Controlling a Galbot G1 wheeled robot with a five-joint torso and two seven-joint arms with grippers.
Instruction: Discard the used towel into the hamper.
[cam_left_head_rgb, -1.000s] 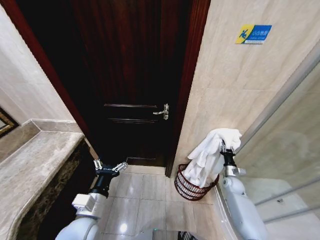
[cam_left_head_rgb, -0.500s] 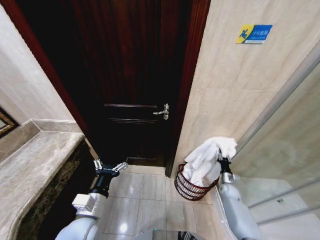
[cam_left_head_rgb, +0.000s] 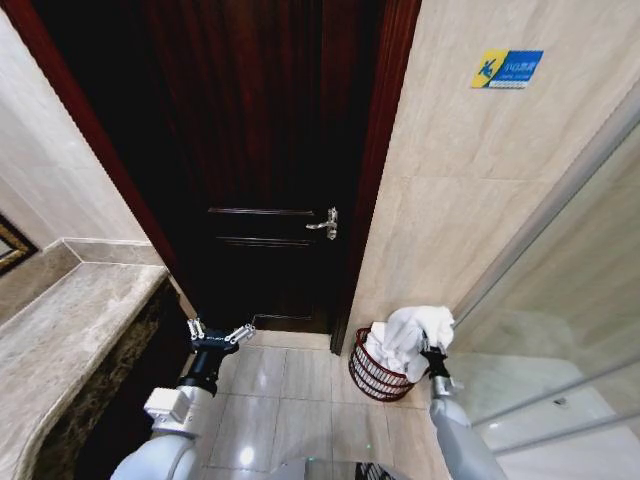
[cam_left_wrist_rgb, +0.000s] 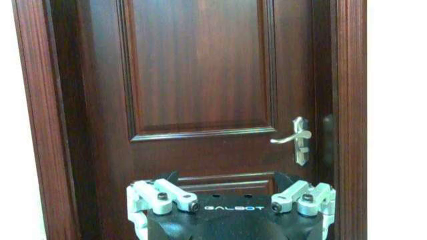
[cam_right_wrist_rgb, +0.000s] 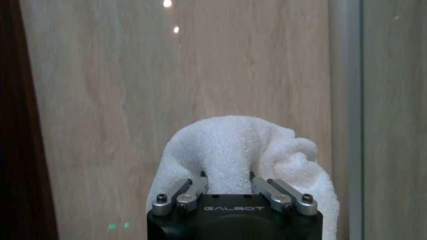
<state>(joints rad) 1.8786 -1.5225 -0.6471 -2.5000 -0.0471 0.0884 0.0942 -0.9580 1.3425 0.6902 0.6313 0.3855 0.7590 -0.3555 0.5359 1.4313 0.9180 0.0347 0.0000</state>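
Towel (cam_left_head_rgb: 408, 335), white terry, sits pinched in the right gripper (cam_left_head_rgb: 433, 352) over the dark red-brown wire hamper (cam_left_head_rgb: 376, 373); better release low, centred; left gripper (cam_left_head_rgb: 220, 335) idles open

Hamper (cam_left_head_rgb: 378, 372) on floor at wall, right of door (cam_left_head_rgb: 265, 150). Towel (cam_left_head_rgb: 405, 335) bunched in hamper's top, right gripper (cam_left_head_rgb: 432, 352) just beside it. Left gripper (cam_left_head_rgb: 218, 335) before door, well left.
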